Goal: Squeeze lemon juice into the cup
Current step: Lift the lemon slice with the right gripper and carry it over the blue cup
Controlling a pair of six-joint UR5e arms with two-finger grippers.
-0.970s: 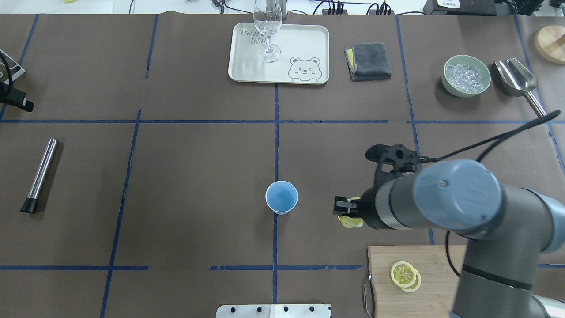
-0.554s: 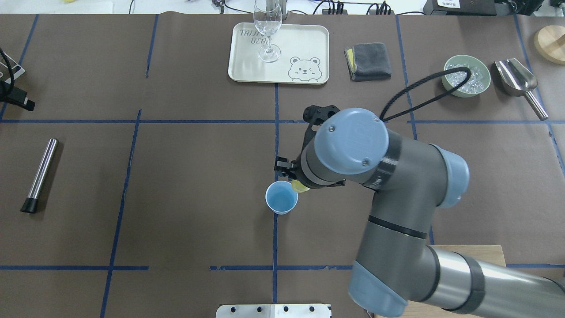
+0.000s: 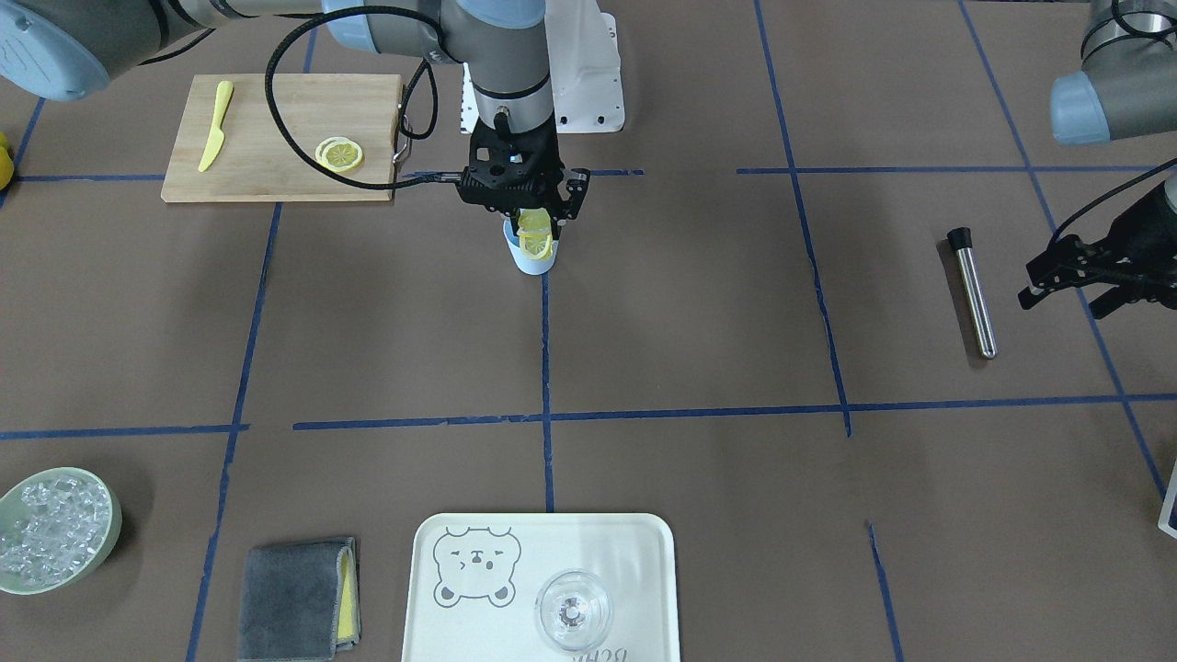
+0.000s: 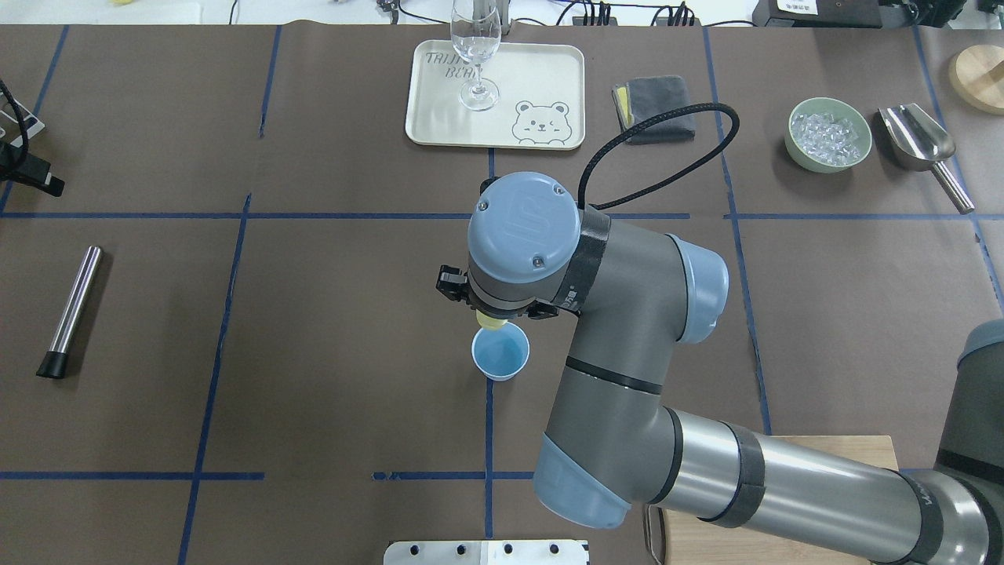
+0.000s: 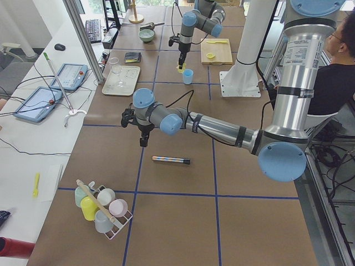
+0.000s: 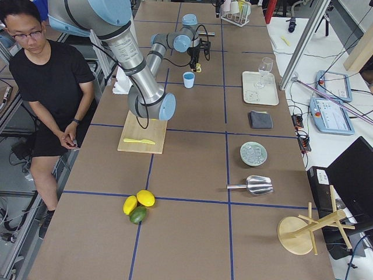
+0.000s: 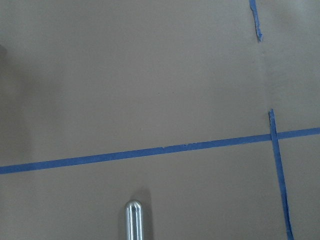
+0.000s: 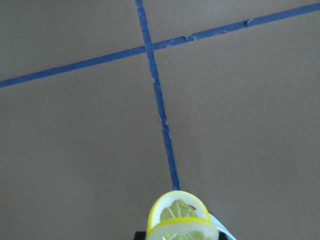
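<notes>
The right gripper [image 3: 526, 204] points straight down near the middle of the table [image 3: 736, 349]. Its jaws are part open and hold the lemon [image 3: 535, 235], a thin slice that bows into an arch in the right wrist view. The slice hangs below the fingertips, clear of the table.

The cup [image 3: 533, 264] stands upright on the blue tape line that runs from the robot's edge of the table to the far edge. Seen from overhead, the lemon sits over the part of the cup's rim nearest the far edge, not over the centre of the mouth. The front view shows the slice just above the mouth, overlapping it. Whether juice would fall inside probably depends on that small offset. A slight shift toward the robot's edge would likely centre the slice before a harder squeeze.

The left gripper [image 3: 1034, 280] is well away toward the table's left end, beside a metal rod [image 3: 973, 292]. Its jaws seem parted and hold nothing. The right arm is clearly the nearer one.
</notes>
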